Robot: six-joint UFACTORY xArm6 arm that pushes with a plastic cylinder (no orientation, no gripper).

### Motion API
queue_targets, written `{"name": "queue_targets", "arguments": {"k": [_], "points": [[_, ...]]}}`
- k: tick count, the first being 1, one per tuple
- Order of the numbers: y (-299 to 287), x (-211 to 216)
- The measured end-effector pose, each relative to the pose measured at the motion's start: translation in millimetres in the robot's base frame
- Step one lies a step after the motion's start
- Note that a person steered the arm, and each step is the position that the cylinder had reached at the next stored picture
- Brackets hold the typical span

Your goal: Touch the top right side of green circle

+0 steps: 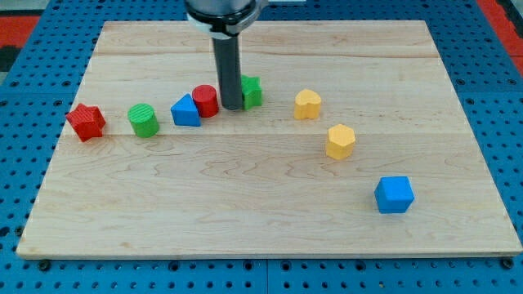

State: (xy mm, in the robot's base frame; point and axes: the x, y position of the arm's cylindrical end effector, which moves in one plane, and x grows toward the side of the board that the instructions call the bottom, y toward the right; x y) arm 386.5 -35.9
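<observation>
Bench [270, 237]: pale wooden board, filling most of the view, set on a blue pegboard [24, 49]. Rod [226, 65]: dark, straight, coming down from the view's top; my tip [231, 108] rests on the board between the red cylinder and the green block, just beside both; whether it touches either cannot be told. No gripper is fitted and none shows, so nothing is held. Blue cube [395, 194]: toward the view's lower right, well apart from the rest. Red star [86, 122]: farthest to the view's left, near the board's edge. Blue triangle [186, 111]: touching or just beside the red cylinder on its left. Yellow hexagon [341, 140]: right of centre, below and right of the yellow heart. Green circle [143, 119]: the task's block, a ribbed-topped cylinder standing between the red star and the blue triangle, near both and touching neither; it lies well to the left of my tip, with the triangle and the red cylinder in between. Red cylinder [205, 100]: upright, just left of the rod. Yellow heart [307, 104]: right of the green block, apart from it. Green block [252, 91]: partly hidden behind the rod, star-shaped.
</observation>
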Motion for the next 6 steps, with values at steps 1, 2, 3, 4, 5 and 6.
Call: {"name": "queue_targets", "arguments": {"k": [1, 2, 3, 4, 5, 6], "points": [[1, -2], [15, -12], [23, -36], [-22, -80], [-85, -66], [-101, -42]]}}
